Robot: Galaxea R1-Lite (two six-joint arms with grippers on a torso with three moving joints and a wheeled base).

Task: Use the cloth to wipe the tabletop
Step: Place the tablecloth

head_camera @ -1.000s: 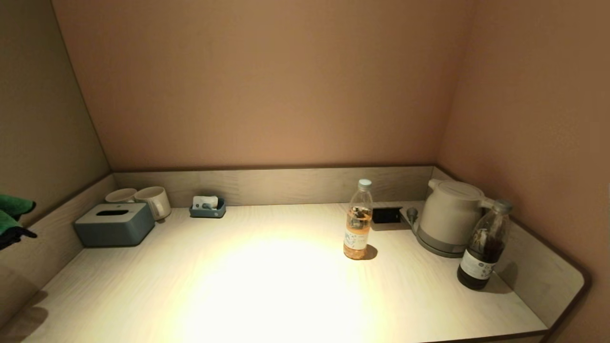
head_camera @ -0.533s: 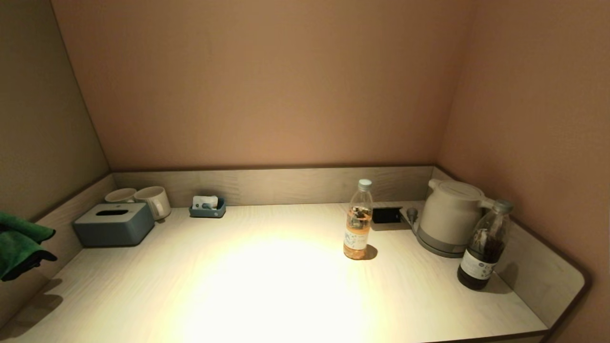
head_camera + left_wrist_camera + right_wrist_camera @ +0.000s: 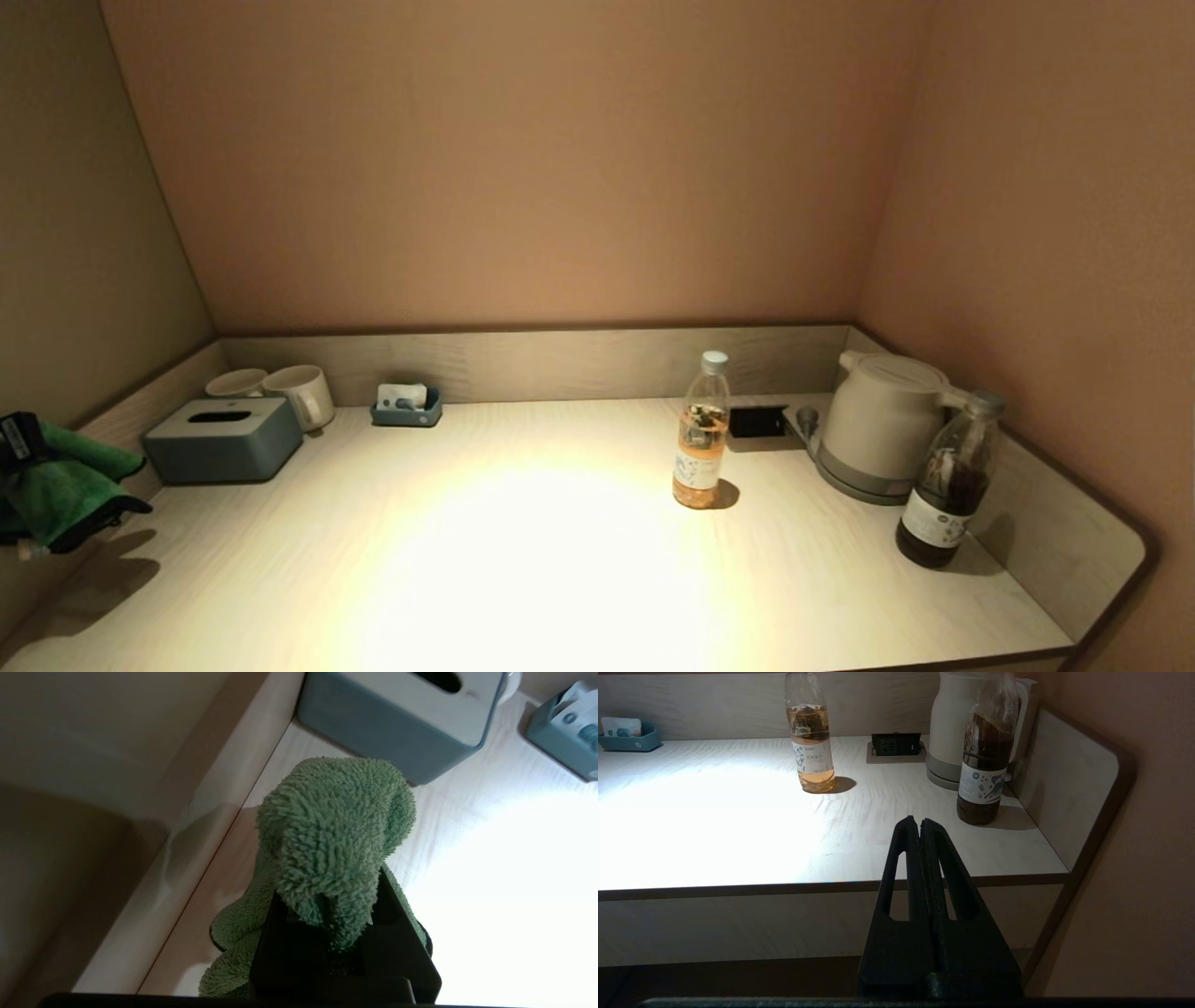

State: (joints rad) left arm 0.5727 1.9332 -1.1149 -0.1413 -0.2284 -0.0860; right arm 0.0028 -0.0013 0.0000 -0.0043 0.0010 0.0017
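Cloth, green and bunched, is clamped in the left gripper and has moved in from the left edge over the last second, now hovering above the tabletop near the tissue box. Wiping can start soon. Right gripper waits closed and empty, off the front edge.

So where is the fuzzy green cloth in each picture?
Head view: the green cloth is at the far left edge, above the tabletop, near the tissue box.
Left wrist view: the cloth fills the middle, held in the left end effector.
Right wrist view: not in it; only the shut right end effector shows, off the table's front edge.
Shared landmark: the tissue box, just beyond the cloth in both views.
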